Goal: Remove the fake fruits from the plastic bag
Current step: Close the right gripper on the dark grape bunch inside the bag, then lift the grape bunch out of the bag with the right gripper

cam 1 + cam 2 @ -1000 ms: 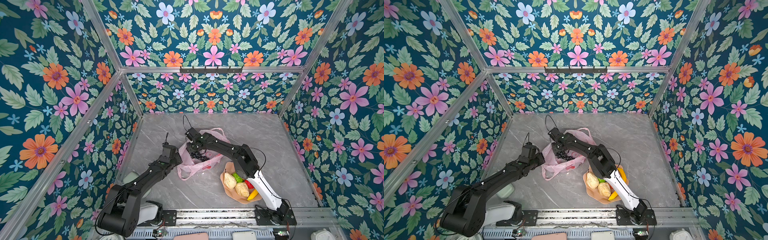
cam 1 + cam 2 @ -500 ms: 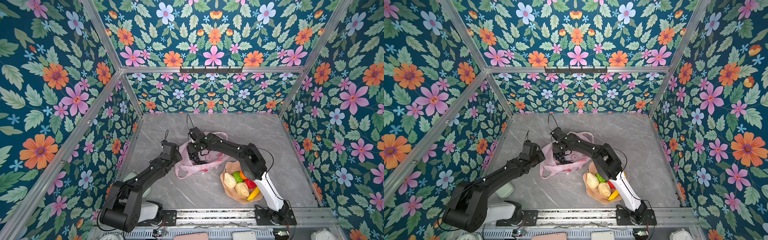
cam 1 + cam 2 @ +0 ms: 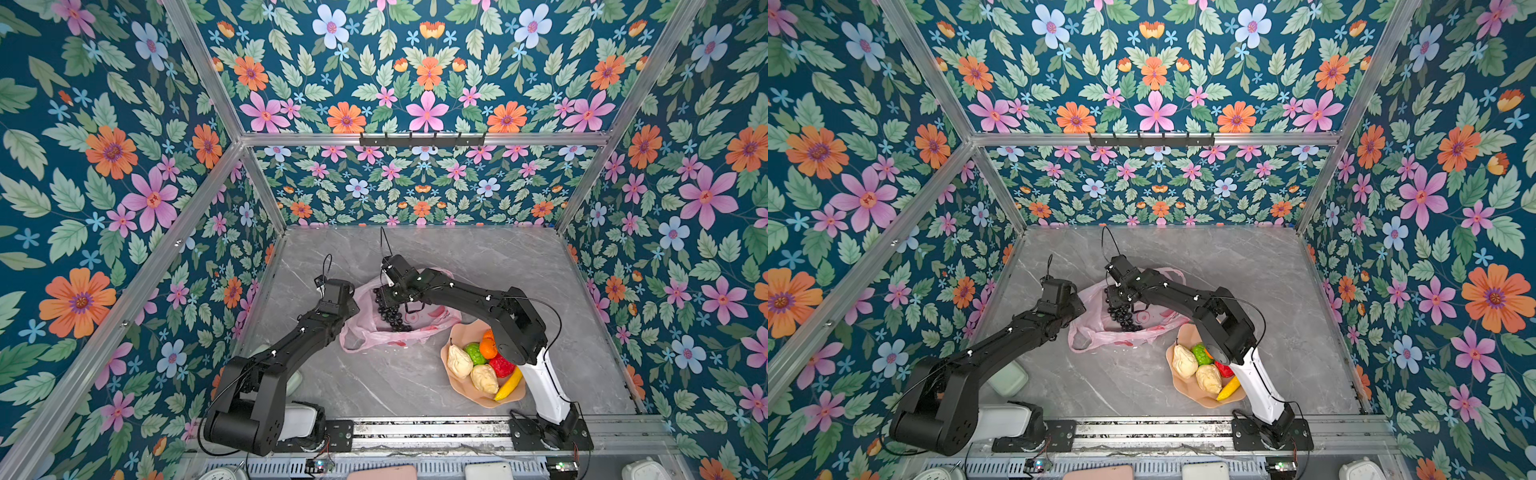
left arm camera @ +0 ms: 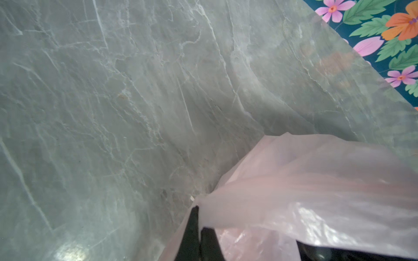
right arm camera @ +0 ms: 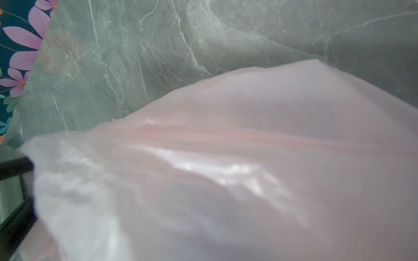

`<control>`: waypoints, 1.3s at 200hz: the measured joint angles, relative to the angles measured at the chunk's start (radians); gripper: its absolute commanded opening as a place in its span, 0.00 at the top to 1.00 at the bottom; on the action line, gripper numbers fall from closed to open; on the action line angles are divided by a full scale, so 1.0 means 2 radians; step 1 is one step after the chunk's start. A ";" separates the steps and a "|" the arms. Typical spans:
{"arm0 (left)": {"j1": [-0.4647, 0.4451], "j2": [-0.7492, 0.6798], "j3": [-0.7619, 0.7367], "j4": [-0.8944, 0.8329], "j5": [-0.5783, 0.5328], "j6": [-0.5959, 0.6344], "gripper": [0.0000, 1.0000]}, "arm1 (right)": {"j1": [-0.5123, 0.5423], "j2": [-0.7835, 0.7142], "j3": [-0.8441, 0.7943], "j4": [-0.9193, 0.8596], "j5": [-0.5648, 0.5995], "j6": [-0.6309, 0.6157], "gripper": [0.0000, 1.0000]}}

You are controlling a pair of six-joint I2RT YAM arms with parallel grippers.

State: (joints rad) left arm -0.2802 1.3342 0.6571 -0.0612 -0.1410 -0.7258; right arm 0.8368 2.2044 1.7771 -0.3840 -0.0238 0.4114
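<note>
Top view | left gripper (image 3: 352,311) pinches bag (image 3: 432,320) rim | right gripper (image 3: 388,297) closing on grapes (image 3: 390,316) | we lift straight up, mouth held wide, then swing to plate (image 3: 459,332)

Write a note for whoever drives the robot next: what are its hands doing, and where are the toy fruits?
Left hand: shut on the plastic bag edge, holding it up.
Right hand: in the bag's mouth at the grape bunch; grip unclear.
Done: banana, orange, green fruit, red fruit and two cream lumps sit on the plate.
Left: lift the grape bunch out of the bag.
</note>
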 measured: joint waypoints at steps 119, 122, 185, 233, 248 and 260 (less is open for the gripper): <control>0.016 0.012 0.000 -0.011 -0.020 -0.003 1.00 | 0.006 -0.102 -0.091 0.051 -0.029 -0.027 0.78; 0.016 0.012 0.000 -0.012 -0.020 -0.003 1.00 | 0.006 -0.106 -0.092 0.052 -0.030 -0.027 0.78; 0.016 0.002 -0.005 -0.012 -0.017 0.000 1.00 | 0.006 -0.170 -0.106 0.051 -0.016 -0.027 0.79; 0.016 -0.004 -0.013 -0.010 -0.012 0.008 1.00 | 0.006 -0.224 -0.120 0.045 0.015 -0.023 0.79; 0.016 -0.006 -0.017 -0.010 -0.011 0.008 1.00 | 0.006 -0.243 -0.130 0.043 0.025 -0.021 0.79; 0.016 -0.006 -0.020 -0.008 -0.010 0.011 1.00 | 0.006 -0.258 -0.139 0.037 0.033 -0.018 0.79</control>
State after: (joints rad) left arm -0.2489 1.3231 0.6174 -0.0780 -0.1608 -0.7040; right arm 0.8486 1.6882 1.4986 -0.3103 0.0418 0.3759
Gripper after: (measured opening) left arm 0.049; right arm 0.216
